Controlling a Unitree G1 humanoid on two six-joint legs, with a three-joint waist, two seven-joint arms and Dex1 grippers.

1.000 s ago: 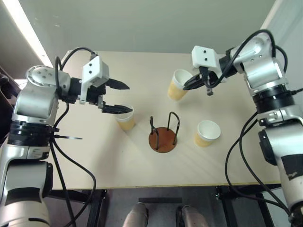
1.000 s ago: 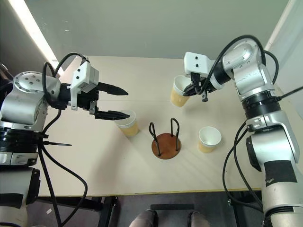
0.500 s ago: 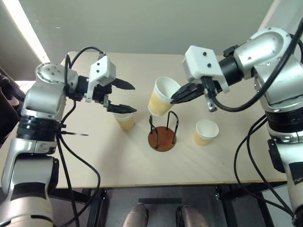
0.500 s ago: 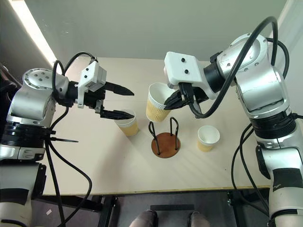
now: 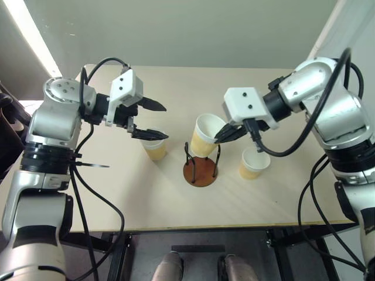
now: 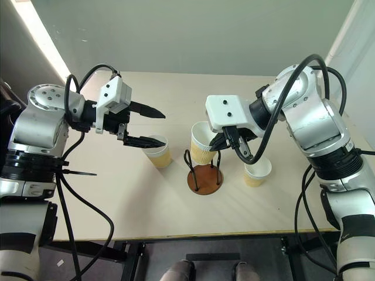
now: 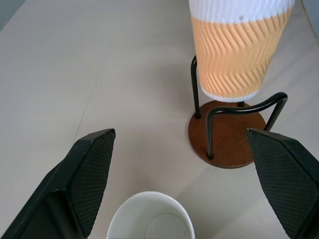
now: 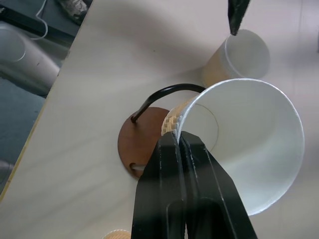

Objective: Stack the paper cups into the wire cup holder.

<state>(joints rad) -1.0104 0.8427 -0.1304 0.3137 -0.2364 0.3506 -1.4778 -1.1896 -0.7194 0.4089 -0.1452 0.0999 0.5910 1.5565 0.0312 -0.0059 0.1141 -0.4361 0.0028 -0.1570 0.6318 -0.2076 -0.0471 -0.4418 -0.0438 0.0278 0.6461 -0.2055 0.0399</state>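
Pale wooden table (image 5: 146,199) stands by a grey-green wall (image 5: 187,29).

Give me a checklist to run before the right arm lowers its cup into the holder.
1. Right gripper pinches the rim of the held cup: ok.
2. Held cup sits over the wire holder, base between the hoops: ok.
3. Cup upright: not ok, slightly tilted.
4. Holder disc free of other cups: ok.
5. Left gripper open over the left cup, apart from the holder: ok.
6. Third cup stands beside the holder, not touching it: ok.
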